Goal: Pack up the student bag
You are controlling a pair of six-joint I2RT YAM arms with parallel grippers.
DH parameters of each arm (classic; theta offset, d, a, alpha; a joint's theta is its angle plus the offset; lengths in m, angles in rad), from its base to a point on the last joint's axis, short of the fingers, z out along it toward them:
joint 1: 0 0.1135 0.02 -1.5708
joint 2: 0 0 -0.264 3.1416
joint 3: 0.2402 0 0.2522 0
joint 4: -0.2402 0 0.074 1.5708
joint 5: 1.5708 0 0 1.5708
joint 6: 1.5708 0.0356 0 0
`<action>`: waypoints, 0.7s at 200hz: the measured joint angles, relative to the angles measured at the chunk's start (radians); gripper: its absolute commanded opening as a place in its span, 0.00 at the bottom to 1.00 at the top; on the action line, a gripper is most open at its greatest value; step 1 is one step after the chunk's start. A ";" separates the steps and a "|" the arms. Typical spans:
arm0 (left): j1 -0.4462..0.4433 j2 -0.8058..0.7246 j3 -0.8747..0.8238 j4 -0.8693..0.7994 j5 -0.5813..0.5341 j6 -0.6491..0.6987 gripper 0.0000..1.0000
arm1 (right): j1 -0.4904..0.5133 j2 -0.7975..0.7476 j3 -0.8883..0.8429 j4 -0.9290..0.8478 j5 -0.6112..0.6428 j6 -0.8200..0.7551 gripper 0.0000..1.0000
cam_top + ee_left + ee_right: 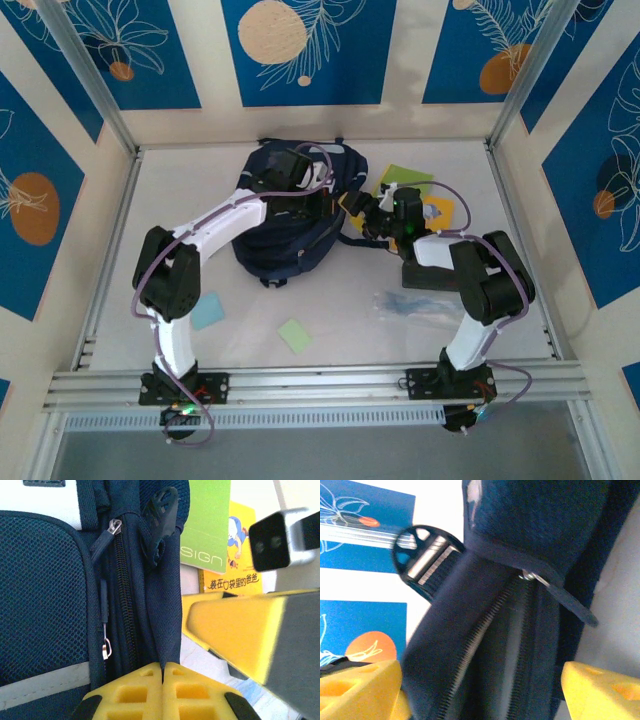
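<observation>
White tabletop (350, 350), boxed in by blue wall panels (305, 50) printed with orange discs and white leaves, seen from above with the two arms bolted to an aluminium rail (320, 385) at 6 o'clock. Closest to the rail lies a small green card (295, 335) near centre. A pale blue card (208, 310) lies toward 8 o'clock, and a clear plastic wrapper (410, 303) toward 4 o'clock. Just beyond the wrapper, a dark flat case (425, 274) sits partly under the right arm.

Past the centre, toward 12 o'clock, the student bag (280, 235) lies on the table, navy with a mesh pocket (40, 580) and a grey stripe. Both arms reach in to its 3 o'clock edge.

In the left wrist view, the left gripper (163, 666) has its yellow fingers pressed together, pinching a fold of the bag's navy fabric beside a closed zip, whose metal pull (115, 527) hangs further up.

In the right wrist view, the right gripper (480, 695) holds its fingers wide apart, one on each side of the bag's zippered edge. Whether they touch the cloth cannot be told. A black strap buckle (425, 560) shows beyond them.

Farther off, at 2 o'clock of the bag, a green book (207, 520) overlaps a yellow book (240, 555) flat on the table.
</observation>
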 measured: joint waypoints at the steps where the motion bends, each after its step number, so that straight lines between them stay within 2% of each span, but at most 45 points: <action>1: 0.000 0.000 0.000 0.000 0.000 0.000 0.00 | -0.001 0.000 0.000 0.000 0.000 0.001 0.83; 53: -0.003 0.000 0.000 -0.024 -0.003 0.032 0.00 | 0.010 -0.079 0.004 -0.034 -0.004 0.003 0.84; 96: -0.001 0.001 -0.003 -0.046 -0.014 0.045 0.00 | 0.064 0.027 0.063 -0.014 -0.026 0.050 0.80; 103: -0.002 0.001 -0.004 -0.052 -0.014 0.047 0.00 | 0.068 0.052 0.077 -0.007 -0.026 0.061 0.73; 111: -0.004 0.001 -0.005 -0.061 -0.015 0.054 0.00 | 0.073 0.079 0.093 0.003 -0.027 0.070 0.56; 113: -0.004 0.001 -0.005 -0.063 -0.014 0.056 0.00 | 0.075 0.085 0.099 0.008 -0.027 0.077 0.48; 126: -0.008 0.001 -0.007 -0.066 -0.014 0.067 0.00 | 0.080 0.119 0.125 0.011 -0.026 0.091 0.26; 129: -0.010 0.000 -0.007 -0.066 -0.014 0.069 0.00 | 0.080 0.125 0.130 0.010 -0.026 0.092 0.24; 130: -0.010 0.000 -0.007 -0.066 -0.014 0.069 0.00 | 0.080 0.126 0.131 0.010 -0.026 0.095 0.19; 140: -0.015 -0.001 -0.008 -0.067 -0.015 0.072 0.00 | 0.080 0.138 0.141 0.008 -0.030 0.103 0.03</action>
